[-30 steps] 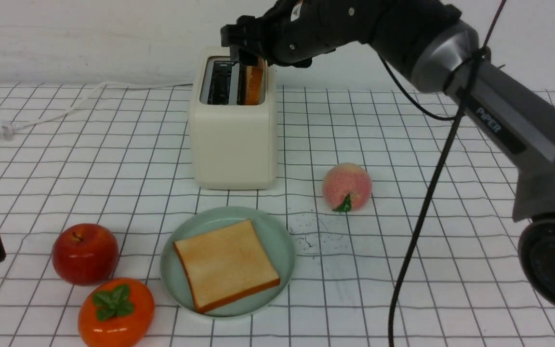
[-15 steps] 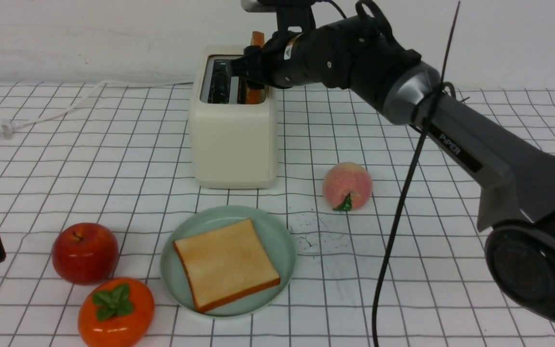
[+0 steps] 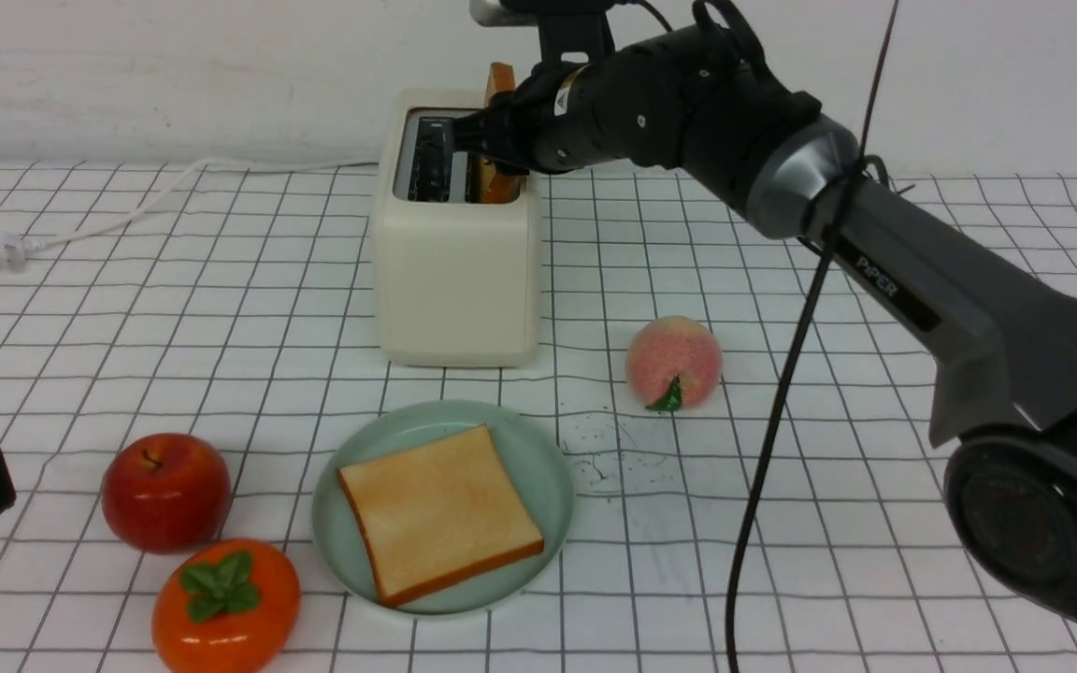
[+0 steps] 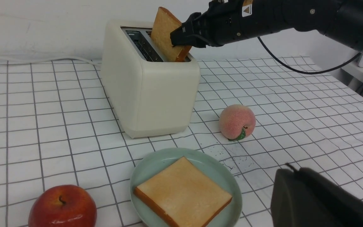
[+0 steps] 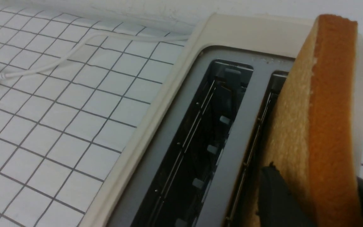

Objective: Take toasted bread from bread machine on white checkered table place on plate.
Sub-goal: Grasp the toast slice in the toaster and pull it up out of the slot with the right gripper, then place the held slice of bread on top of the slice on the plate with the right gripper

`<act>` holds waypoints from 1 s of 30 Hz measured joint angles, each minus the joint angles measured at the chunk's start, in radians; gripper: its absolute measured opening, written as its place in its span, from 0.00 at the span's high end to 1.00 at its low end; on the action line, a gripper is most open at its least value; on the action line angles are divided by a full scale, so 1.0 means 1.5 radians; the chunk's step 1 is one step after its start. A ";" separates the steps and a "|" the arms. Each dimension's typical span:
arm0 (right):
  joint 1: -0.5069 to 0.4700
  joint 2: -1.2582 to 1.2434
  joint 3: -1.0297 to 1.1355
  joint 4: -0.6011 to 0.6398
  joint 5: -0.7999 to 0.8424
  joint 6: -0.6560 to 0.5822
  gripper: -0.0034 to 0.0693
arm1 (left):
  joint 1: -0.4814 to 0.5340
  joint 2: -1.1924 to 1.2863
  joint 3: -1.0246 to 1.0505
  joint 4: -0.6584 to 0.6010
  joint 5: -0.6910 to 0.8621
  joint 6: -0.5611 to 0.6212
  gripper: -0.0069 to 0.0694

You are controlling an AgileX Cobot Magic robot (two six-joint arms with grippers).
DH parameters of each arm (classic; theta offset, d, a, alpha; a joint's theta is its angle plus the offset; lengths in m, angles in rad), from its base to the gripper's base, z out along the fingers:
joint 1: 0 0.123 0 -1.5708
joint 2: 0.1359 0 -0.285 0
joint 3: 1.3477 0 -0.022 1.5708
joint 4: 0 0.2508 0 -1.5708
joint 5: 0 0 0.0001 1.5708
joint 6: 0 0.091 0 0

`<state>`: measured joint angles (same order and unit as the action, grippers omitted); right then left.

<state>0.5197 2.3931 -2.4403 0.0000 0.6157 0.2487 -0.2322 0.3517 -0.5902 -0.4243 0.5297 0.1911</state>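
Since the earlier front frame, the right gripper (image 5: 320,195) has descended at the bread machine (image 3: 456,271), and the upper slice of toasted bread (image 5: 332,119) now projects well above its slot, tilted. The right gripper's fingers grasp this slice, one finger on each face (the wrist view shows the crust between them). The left gripper (image 4: 298,176) has its fingers closed together, with nothing visible in them.

Task status: one slice (image 3: 440,514) lies flat on the plate (image 3: 524,430); the second remains partly in the machine, gripped. The other slot (image 5: 194,142) is empty. Remaining steps, as judged: draw the slice clear of the slot, carry it to the plate, and release it on or beside the first.

Materials: the bread is square, with a porous, golden-tan face and a smoother orange-brown crust. The machine has a cream-white, boxy body with rounded corners; its top insert is grey, and thin wire guards line the dark slots. The plate is round, pale green and shallow, with a low rim. The white checkered table (image 3: 828,551) carries a lightly wrinkled, grid-marked cloth.
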 joint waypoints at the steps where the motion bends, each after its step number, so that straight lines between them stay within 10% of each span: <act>1: 0.000 -0.003 0.000 0.000 0.005 0.000 0.73 | 0.000 0.000 0.000 0.000 0.000 0.000 0.93; 19: 0.000 -0.085 0.001 0.105 0.041 -0.064 0.80 | 0.000 0.000 0.000 0.000 0.000 0.001 0.93; 30: -0.019 -0.309 0.050 0.244 0.424 -0.247 0.80 | 0.000 0.000 0.000 0.030 0.055 0.001 0.93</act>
<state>0.4913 1.9292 -2.3656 0.3667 1.2511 -0.1225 -0.2322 0.3517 -0.5902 -0.3793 0.6127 0.1920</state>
